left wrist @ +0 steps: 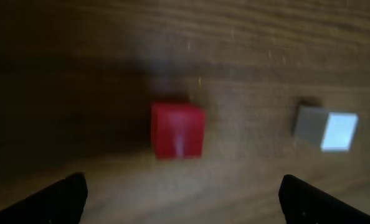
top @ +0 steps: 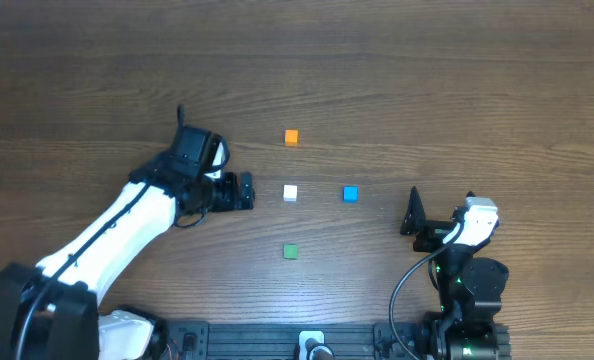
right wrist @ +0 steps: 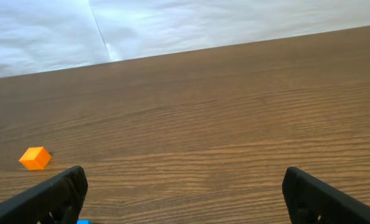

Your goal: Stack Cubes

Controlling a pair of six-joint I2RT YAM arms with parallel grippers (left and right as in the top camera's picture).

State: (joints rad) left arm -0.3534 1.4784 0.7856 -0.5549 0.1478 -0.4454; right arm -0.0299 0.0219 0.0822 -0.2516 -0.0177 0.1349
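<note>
Left gripper [left wrist: 182, 186] is open wide, with its two dark fingers [left wrist: 60, 199] far apart and holding nothing. The red cube [left wrist: 177, 130] sits on the table [top: 477, 80] just in front of the gap between those fingers, about in the middle, and neither finger touches it. It looks fuzzy in the left wrist view, so its edges are hard to make out. From above, the left gripper covers the spot where the red cube sits. The white cube [left wrist: 327, 127] is a bit farther out, off to one side of the red cube and apart from it. In the top view the white cube is just beside the tip of the left gripper, toward the right arm's side. The orange cube [top: 292, 137] lies farther up the table from the white cube, and the green cube [top: 290, 252] lies closer to the arms' bases. The blue cube [top: 350, 193] is near the white one, between it and the right gripper [top: 414, 213]. All of these cubes sit apart, and none is on top of another. The right gripper is open wide too and holds nothing, well apart from the orange cube. In the right wrist view only a tiny blue bit of the blue cube peeks in at the edge. Both grippers' fingers are cut off by the picture edges. A white sheet [right wrist: 235, 25] lies past the far side of the table.
</note>
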